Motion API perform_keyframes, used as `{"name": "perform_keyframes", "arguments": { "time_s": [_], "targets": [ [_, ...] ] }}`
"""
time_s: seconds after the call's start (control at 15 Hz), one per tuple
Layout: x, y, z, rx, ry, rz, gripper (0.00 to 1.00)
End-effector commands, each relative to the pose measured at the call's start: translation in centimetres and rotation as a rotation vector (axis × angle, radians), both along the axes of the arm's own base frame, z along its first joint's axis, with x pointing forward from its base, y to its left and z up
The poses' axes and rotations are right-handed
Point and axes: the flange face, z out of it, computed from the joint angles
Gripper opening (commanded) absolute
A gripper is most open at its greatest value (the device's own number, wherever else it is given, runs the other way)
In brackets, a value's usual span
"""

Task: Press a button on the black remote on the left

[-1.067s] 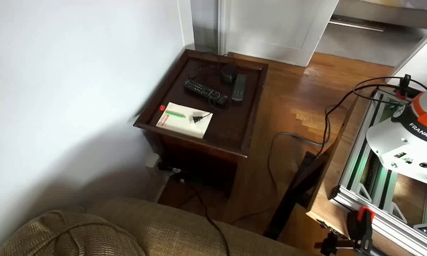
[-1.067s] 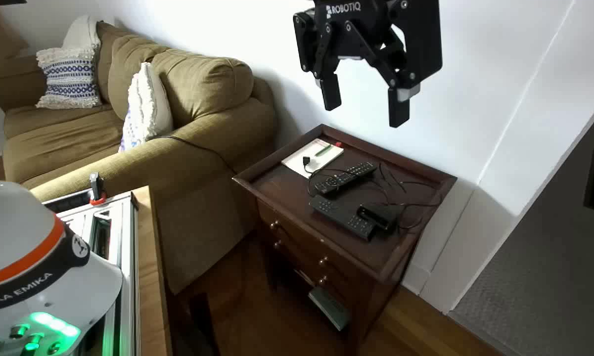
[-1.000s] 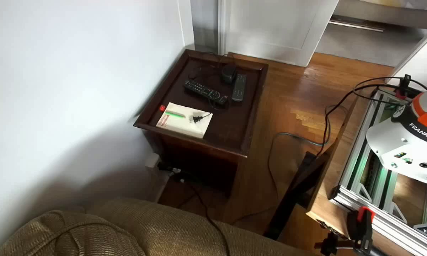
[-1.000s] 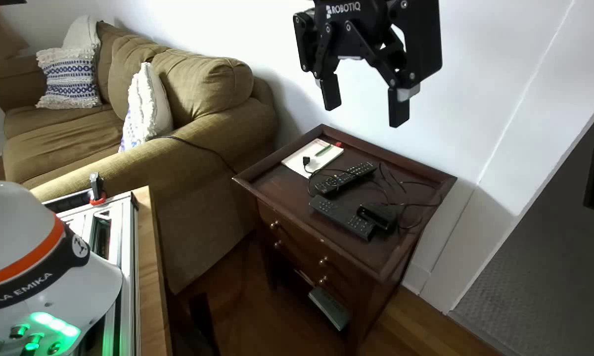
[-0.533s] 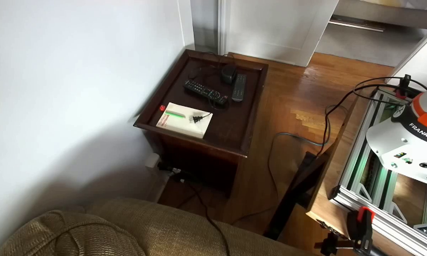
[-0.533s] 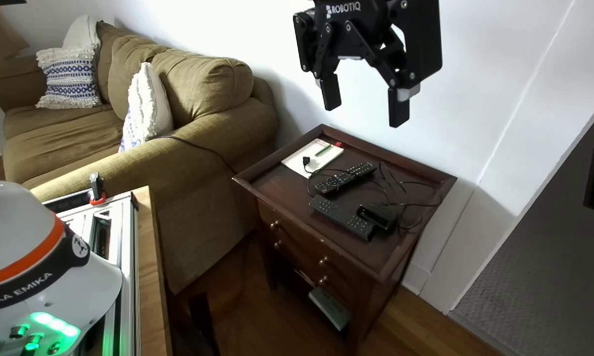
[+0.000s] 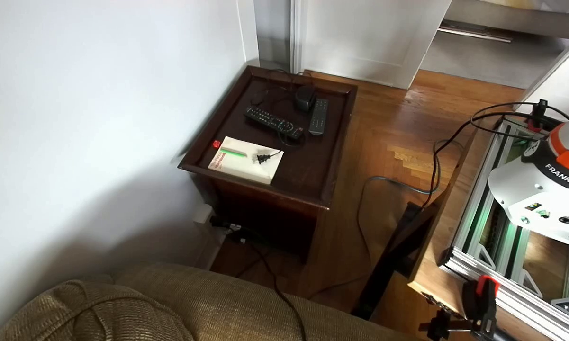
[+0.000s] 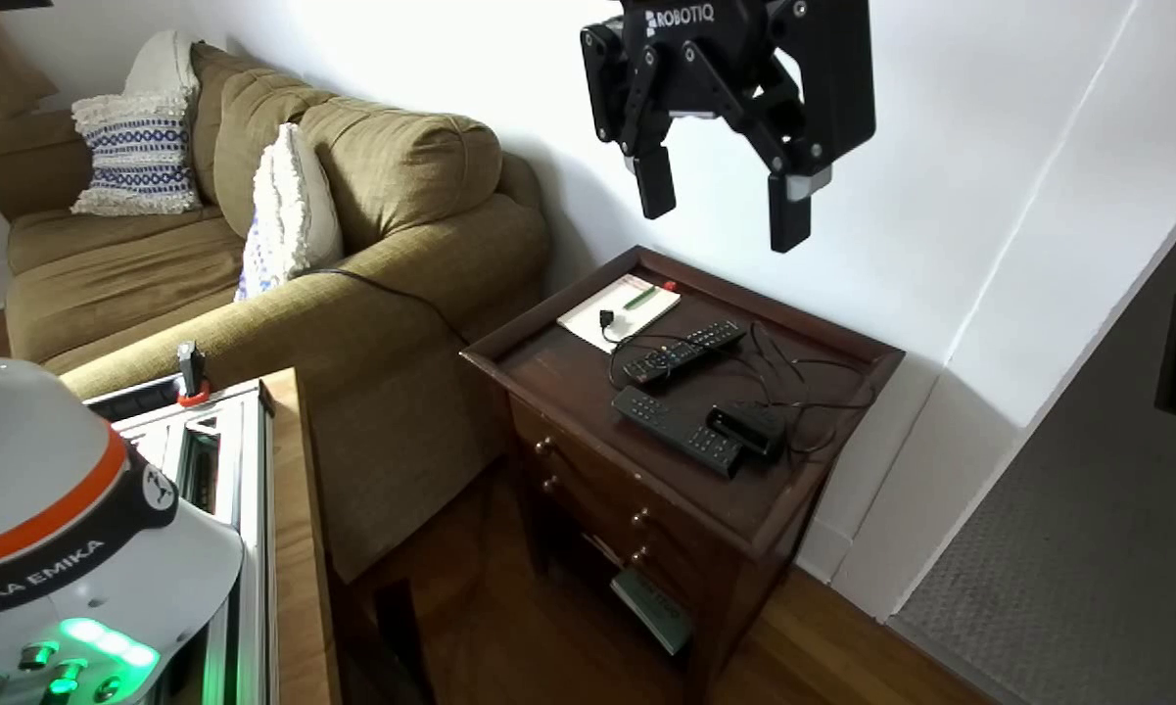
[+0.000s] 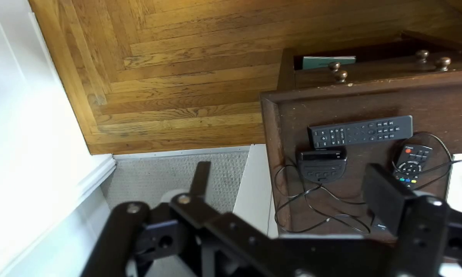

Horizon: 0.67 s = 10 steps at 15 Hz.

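- Robot base (image 8: 69,519) at the far left: stands on a frame of slotted metal profiles (image 8: 253,450), set back from the straight edge of a wooden bench (image 8: 304,548). Rounded and white, ringed in orange, lit green low down.
- Sofa (image 8: 411,411): bounds that side with a rounded arm just beside the nightstand (image 8: 592,482). Covered in ribbed olive-brown cloth; carries fringed pillows (image 8: 142,152).
- Hardwood floor (image 7: 379,137): leaves room between bench and nightstand in an exterior view, crossed by a thin cable (image 7: 383,178).
- Nightstand: edged by a raised rim (image 9: 272,134), backed by a smooth white wall (image 8: 940,196). Dark reddish-brown wood, round metal knobs (image 8: 639,519) on the drawers.
- White paperback (image 7: 246,169): reaches close to the rim near one corner. Marked with red lettering and a green streak, topped by a black plug (image 7: 263,158).
- Black remote (image 7: 275,124): lies flat on the nightstand, between the paperback and a plain dark remote (image 8: 676,429). Slim, bar-shaped, dotted with small buttons (image 9: 406,180), some coloured.
- Plain dark remote: sits near the drawer-side rim, just beside a slotted black device (image 8: 756,426). Long and straight-sided.
- Robotiq gripper (image 8: 724,220): reaches in from the top edge of an exterior view, higher than the nightstand and well apart from both remotes. Matte black, angular. Points both fingers (image 8: 655,184) down, spread wide; in the wrist view, hides part of the black remote behind one finger.
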Motion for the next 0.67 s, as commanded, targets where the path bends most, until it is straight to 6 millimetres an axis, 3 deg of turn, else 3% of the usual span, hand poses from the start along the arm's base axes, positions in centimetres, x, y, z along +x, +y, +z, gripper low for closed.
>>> {"name": "perform_keyframes", "arguments": {
  "time_s": [0.0,0.6],
  "targets": [
    [0.8,1.2,-0.9,0.005,0.014,0.006,1.00],
    [5.1,15.4,-6.6,0.146,0.051,-0.048,1.00]
  ]
}}
